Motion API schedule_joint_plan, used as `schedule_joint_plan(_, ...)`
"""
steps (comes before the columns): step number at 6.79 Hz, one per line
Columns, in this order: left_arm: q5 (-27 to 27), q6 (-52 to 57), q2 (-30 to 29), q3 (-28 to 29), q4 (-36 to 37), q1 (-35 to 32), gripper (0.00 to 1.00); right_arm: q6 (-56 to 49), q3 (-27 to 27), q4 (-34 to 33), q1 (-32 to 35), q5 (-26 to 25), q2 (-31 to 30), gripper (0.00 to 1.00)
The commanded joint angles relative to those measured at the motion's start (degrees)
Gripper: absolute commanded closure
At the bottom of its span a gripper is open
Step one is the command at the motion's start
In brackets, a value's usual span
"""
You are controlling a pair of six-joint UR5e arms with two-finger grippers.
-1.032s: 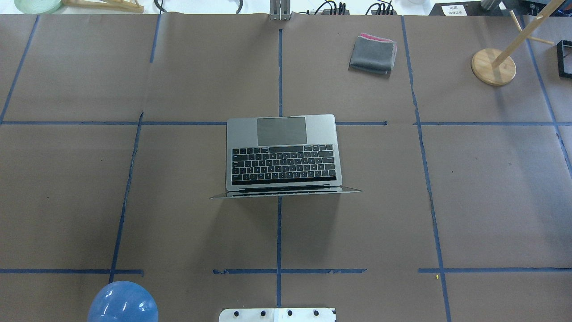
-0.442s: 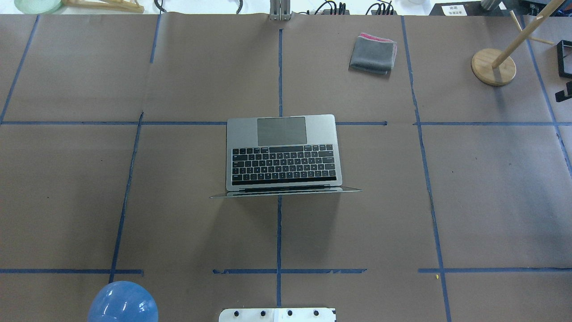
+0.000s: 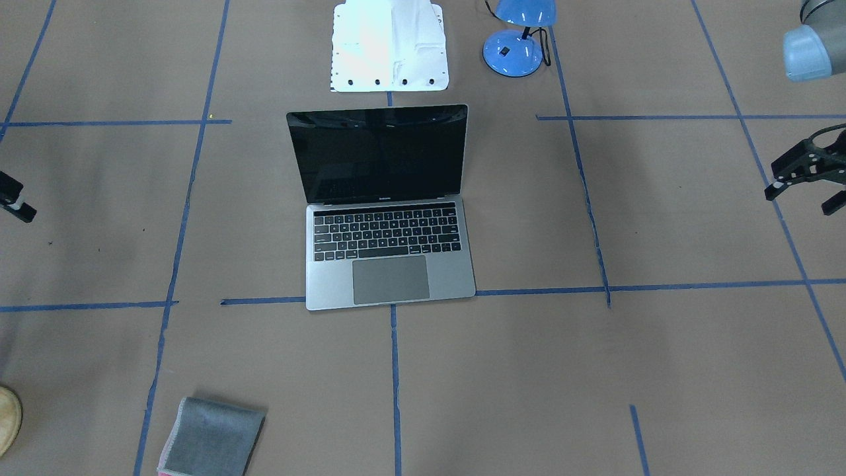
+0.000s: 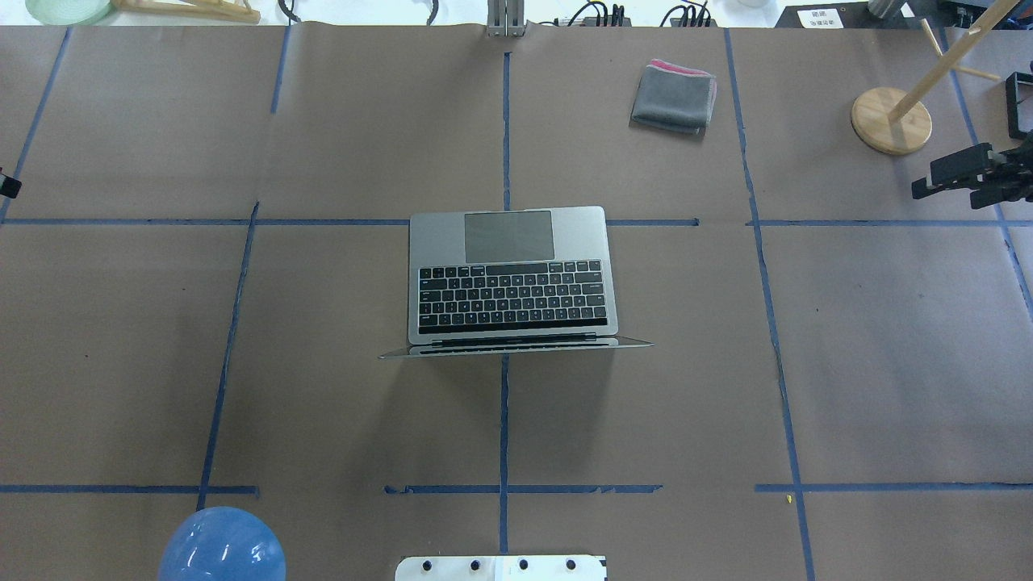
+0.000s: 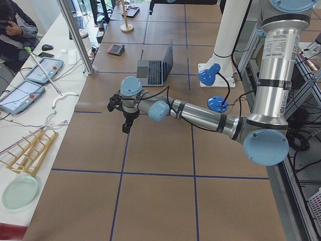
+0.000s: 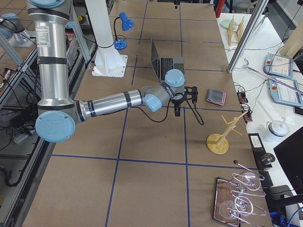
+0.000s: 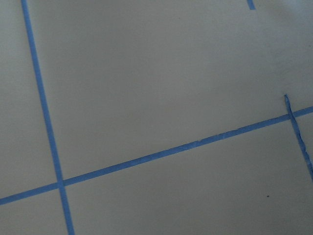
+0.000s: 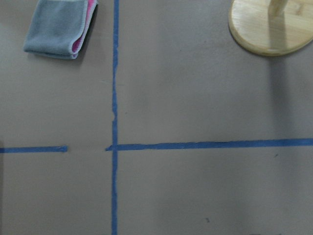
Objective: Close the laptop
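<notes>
The left gripper (image 3: 798,201) has its jaws parted, with nothing between them. It hangs above the brown paper-covered surface (image 4: 888,363), far out toward the robot's left end and well apart from the laptop (image 4: 512,278). Its wrist camera looks down on nothing but bare paper and blue tape lines (image 7: 161,154).

The right gripper (image 4: 928,181) shows only at the frame edge in the overhead view. Its jaws look spread there and carry nothing. It hovers near the robot's right end of the surface, just beside the round base of a wooden stand (image 4: 891,121) and well away from the laptop. Its wrist camera takes in that wooden base and a folded grey cloth with a pink edge (image 8: 58,27).

The laptop sits near the middle of the surface, between the two grippers and touched by neither. It is open. Its black screen stands close to upright on the robot's side and faces away from the robot. The keyboard and trackpad lie flat toward the far side. The centre tape line runs under it, and the trackpad edge rests at a cross line of tape.

The cloth lies on the far side, right of the laptop. A blue desk lamp (image 3: 519,39) stands beside the white base plate (image 3: 390,46) on the robot's left.
</notes>
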Motion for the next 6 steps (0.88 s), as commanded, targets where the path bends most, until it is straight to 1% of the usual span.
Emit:
schedule_joint_plan(1,-3.6,-13.6,0.1,0.0,-9.2,5.8,0.00,10.0,6.9,0.7,-7.3,-0.7,-0.6,0.00)
schedule_joint_plan(2,-6.4,-21.3,0.1,0.0,-15.2,8.1,0.00,16.6,10.5,1.9,-11.2,-3.2,-0.9,0.00)
schedule_joint_plan(3,-7.2,-30.0,0.0,-0.8,-21.0,11.6,0.00,20.6,13.6,2.0,-15.2,-5.8,-1.1,0.00)
schedule_joint_plan(4,-7.2,-38.9,-0.3,-3.9,-23.6,16.5,0.00,24.1,16.3,2.0,-17.8,-6.8,-1.1,0.00)
schedule_joint_plan(5,-7.2,-43.2,-0.4,-6.9,-23.6,18.8,0.00,26.5,19.5,2.0,-19.7,-7.8,-3.1,0.00)
schedule_joint_plan(6,-6.5,-46.5,-1.0,-8.4,-23.6,22.3,0.00,27.9,21.9,2.0,-22.2,-10.4,-4.8,0.02)
